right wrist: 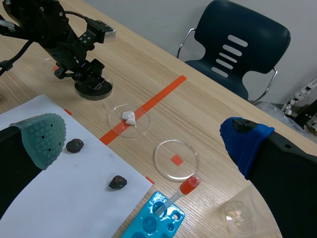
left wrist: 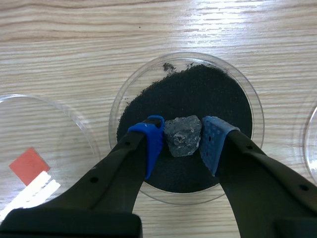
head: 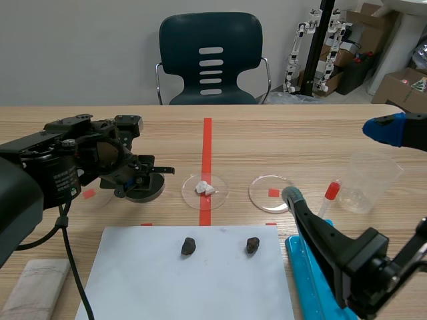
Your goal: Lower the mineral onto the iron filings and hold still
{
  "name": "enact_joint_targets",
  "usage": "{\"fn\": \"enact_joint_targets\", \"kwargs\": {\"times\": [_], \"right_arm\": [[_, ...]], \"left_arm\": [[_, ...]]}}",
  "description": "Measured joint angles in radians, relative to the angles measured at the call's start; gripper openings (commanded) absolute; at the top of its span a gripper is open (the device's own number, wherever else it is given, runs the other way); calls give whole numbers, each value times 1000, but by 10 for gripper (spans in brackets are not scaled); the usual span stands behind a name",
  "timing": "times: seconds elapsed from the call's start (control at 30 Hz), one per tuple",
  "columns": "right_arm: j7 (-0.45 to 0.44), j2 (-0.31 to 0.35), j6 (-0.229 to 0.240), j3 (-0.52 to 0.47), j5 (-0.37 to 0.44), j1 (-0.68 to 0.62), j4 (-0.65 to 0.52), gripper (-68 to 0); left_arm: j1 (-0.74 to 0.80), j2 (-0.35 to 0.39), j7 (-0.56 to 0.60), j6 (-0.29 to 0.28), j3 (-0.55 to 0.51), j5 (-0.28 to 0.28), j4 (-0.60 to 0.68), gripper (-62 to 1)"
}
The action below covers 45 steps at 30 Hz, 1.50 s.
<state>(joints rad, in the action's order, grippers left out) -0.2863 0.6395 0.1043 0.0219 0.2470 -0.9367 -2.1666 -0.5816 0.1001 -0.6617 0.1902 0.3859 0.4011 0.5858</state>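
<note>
A grey mineral chunk [left wrist: 183,136] is pinched between the blue pads of my left gripper [left wrist: 182,141], which is shut on it. It hangs over a clear petri dish [left wrist: 253,94] filled with black iron filings [left wrist: 198,94]; whether it touches them I cannot tell. In the scene view the left gripper [head: 137,180] sits over that dish [head: 145,193] at the left of the table. My right gripper [right wrist: 143,144] stands open and raised at the table's right side, holding nothing.
Two dark rocks [head: 188,246] [head: 252,245] lie on a white sheet [head: 193,273]. A dish with a white lump [head: 205,189], an empty dish [head: 270,193], a plastic cup [head: 367,181], a red-capped tube [head: 328,198] and a blue rack [head: 308,273] stand right of the filings.
</note>
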Motion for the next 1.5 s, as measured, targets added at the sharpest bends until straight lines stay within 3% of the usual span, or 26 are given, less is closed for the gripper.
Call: {"fn": "enact_joint_targets", "kwargs": {"times": [0.63,0.8,0.97,1.13,1.37,1.5], "right_arm": [[0,0,0,0,0,0,0,4],[0,0,0,0,0,0,0,4],[0,0,0,0,0,0,0,4],[2,0,1,0,0,0,0,4],[0,0,4,0,0,0,0,4],[0,0,4,0,0,0,0,4]], "left_arm": [[0,0,0,0,0,0,1,-468],[9,8,-18,-2,0,0,57,-468],[71,43,45,-3,0,1,219,-468],[202,103,181,-4,0,0,468,-468],[399,226,285,-6,0,-1,822,-468],[517,289,355,-8,0,-49,1007,-468]]}}
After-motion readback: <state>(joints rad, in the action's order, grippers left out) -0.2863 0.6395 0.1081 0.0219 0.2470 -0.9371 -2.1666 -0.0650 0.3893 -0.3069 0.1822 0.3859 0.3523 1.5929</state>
